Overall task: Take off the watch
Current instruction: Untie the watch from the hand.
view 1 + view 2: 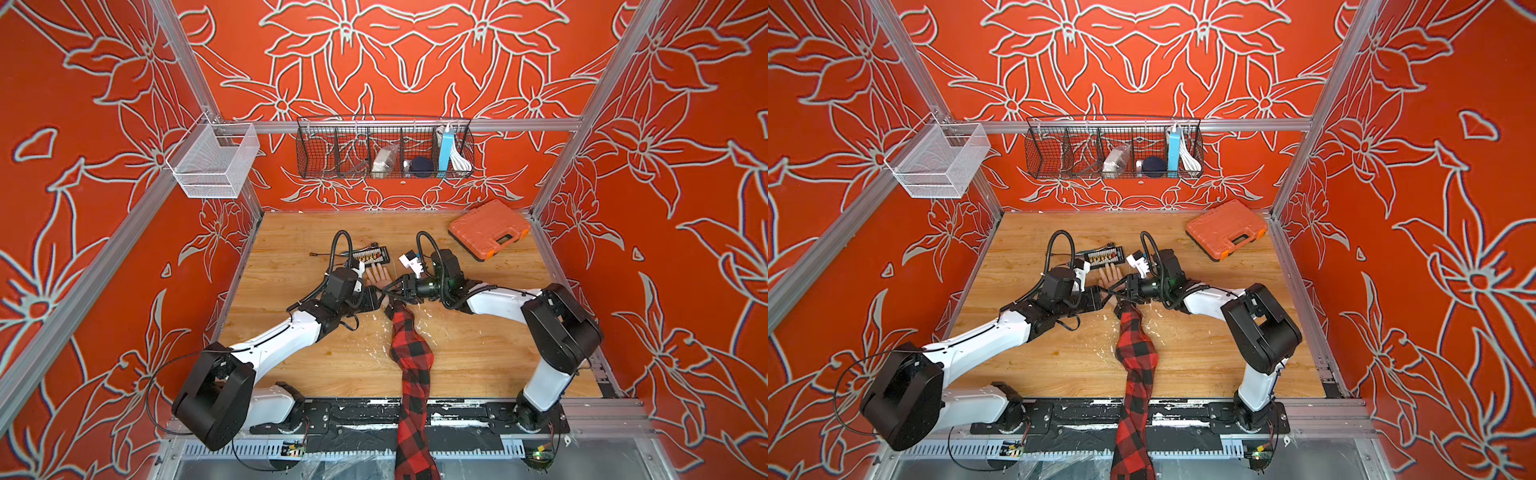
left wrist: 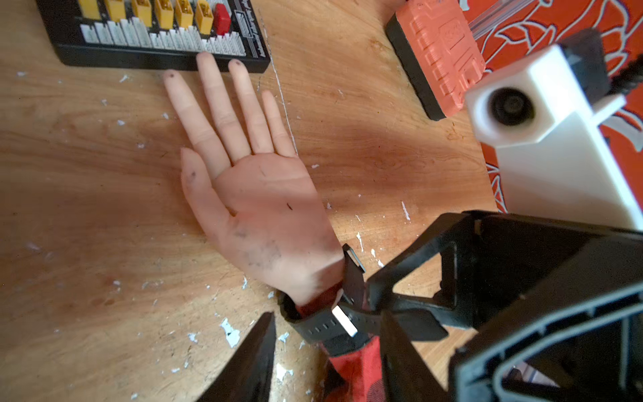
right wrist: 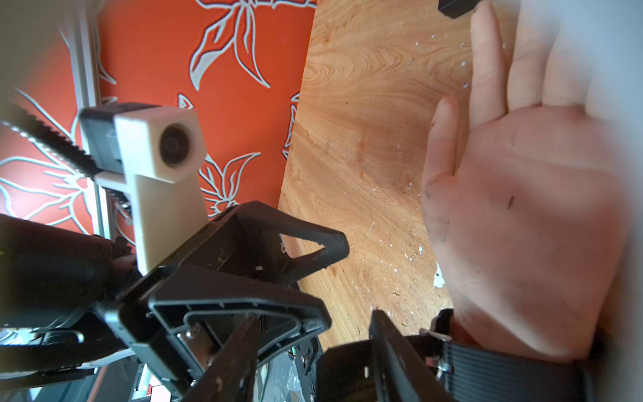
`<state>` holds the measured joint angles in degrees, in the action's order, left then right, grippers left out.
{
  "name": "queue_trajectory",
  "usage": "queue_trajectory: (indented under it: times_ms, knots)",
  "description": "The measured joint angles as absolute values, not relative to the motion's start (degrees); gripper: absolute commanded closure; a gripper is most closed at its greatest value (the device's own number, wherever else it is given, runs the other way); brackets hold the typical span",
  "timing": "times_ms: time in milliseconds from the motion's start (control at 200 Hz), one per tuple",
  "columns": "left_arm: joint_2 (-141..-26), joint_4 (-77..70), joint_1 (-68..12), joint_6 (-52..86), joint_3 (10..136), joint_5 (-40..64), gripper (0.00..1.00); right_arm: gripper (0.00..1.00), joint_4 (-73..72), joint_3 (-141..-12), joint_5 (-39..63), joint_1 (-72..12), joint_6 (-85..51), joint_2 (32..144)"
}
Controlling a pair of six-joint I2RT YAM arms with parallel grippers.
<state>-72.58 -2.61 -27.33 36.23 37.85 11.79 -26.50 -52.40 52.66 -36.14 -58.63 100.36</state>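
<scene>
End effectors, left (image 2: 325,313) and right (image 3: 315,313), straddle the strap with jaws parted, gripping nothing. On the wooden counter (image 2: 87,209) lies a plaid sleeve (image 1: 411,353) and a palm-up dummy hand (image 2: 264,209), with the watch (image 2: 313,327) buckled round its wrist. Unbuckling seems underway; the next move calls for pinching the strap tail.

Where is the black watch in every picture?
In a top view: the watch sits mid-table, where checked sleeve meets hand.
In a top view: same spot, at the sleeve's end.
Left wrist view: strapped on at the palm's heel.
Right wrist view: ribbed strap at the palm's heel.
Shared landmark: the pale hand, palm up.
</scene>
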Motion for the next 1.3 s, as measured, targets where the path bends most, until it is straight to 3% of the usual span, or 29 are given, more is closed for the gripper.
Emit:
queue_trajectory:
  times_ms: [490, 1296]
  knots:
    - [-67.6, -0.1, -26.9, 49.6, 36.5, 14.2, 0.42, 0.4, -41.4, -47.9, 52.9, -36.1, -72.4, 103.4]
    - [-66.0, -0.5, -26.9, 61.4, 35.8, 20.4, 0.44, 0.39, -52.9, -46.3, 50.7, -36.4, -86.9, 105.5]
